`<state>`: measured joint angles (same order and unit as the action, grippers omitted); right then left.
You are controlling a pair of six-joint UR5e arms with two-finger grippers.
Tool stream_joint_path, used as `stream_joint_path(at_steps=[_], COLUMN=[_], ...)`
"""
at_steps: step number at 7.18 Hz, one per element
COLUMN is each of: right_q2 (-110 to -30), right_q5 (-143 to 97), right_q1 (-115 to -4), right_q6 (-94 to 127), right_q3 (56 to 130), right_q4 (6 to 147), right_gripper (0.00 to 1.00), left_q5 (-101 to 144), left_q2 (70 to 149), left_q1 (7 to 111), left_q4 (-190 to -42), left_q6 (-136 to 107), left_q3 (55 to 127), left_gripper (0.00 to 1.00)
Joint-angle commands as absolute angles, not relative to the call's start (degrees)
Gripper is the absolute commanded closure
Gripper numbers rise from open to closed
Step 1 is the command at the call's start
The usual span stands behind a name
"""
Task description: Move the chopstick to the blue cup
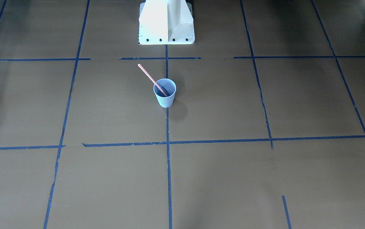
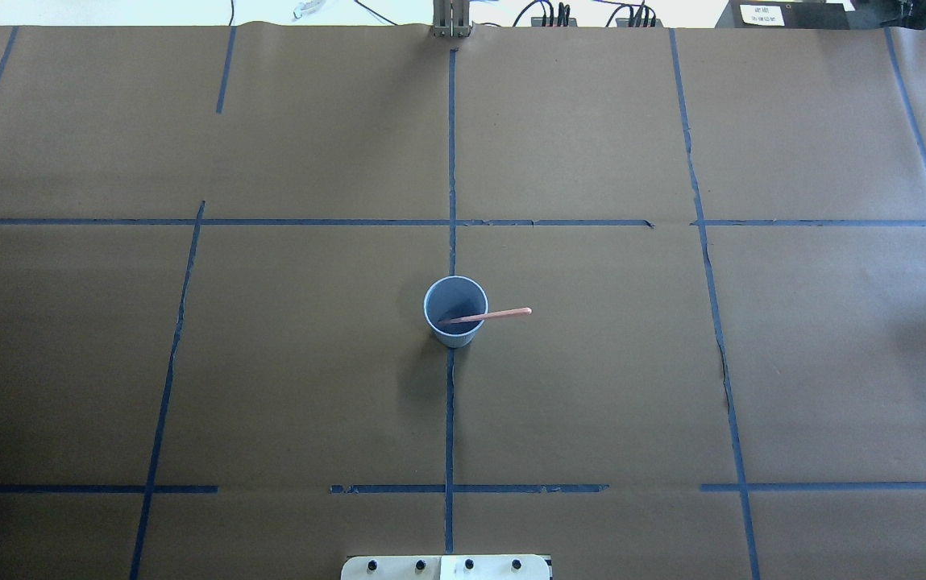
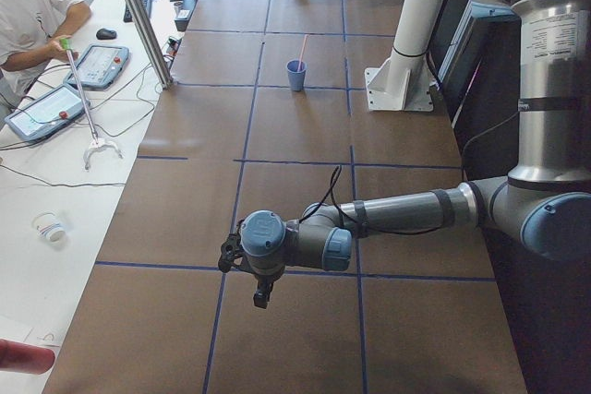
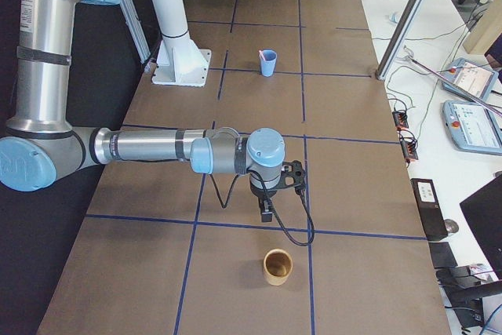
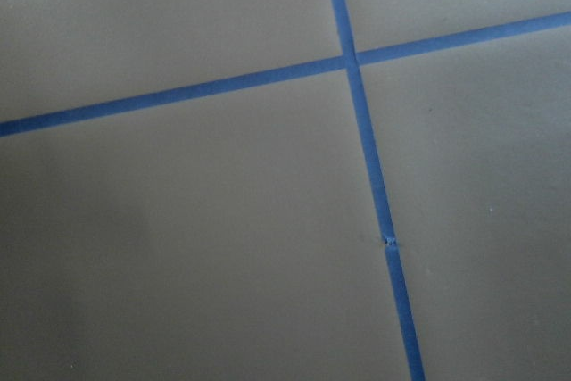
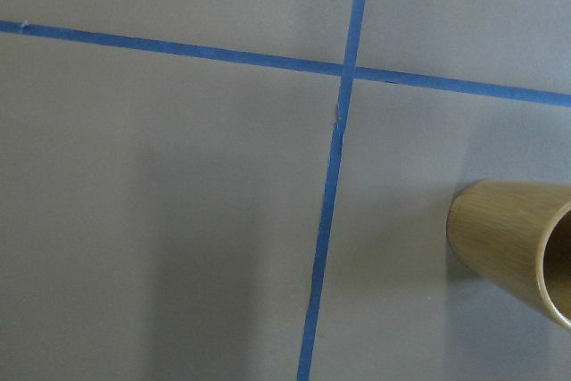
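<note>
The blue cup (image 1: 165, 93) stands upright near the table's middle on a blue tape line. The salmon-pink chopstick (image 1: 149, 76) stands inside it, leaning on the rim with its upper half sticking out. Both show in the overhead view, cup (image 2: 455, 312) and chopstick (image 2: 503, 314), and small in the side views (image 3: 295, 75) (image 4: 268, 63). My left gripper (image 3: 226, 254) hovers low far from the cup, at the table's left end. My right gripper (image 4: 264, 198) hovers at the right end. I cannot tell whether either is open or shut.
A tan bamboo cup (image 4: 277, 267) stands near my right gripper and shows in the right wrist view (image 6: 526, 247). The white robot base (image 1: 166, 22) stands behind the blue cup. An operator (image 3: 28, 16) sits at a side table with pendants.
</note>
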<state>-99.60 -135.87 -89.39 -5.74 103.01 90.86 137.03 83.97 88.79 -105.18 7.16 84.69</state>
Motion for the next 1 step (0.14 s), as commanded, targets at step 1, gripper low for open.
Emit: stream_joint_path(at_steps=[1], right_q2=[-100.5], right_q5=[-135.6], right_q1=[-89.4], right_q6=[-5.7], right_q3=[102.8], right_q4=[90.0], right_gripper=[0.00], left_q5=[137.1], left_q2=[83.5], left_q1=[88.8], left_q4=[-105.0], left_q6=[7.0], left_q3=[83.3], left_gripper=[0.00])
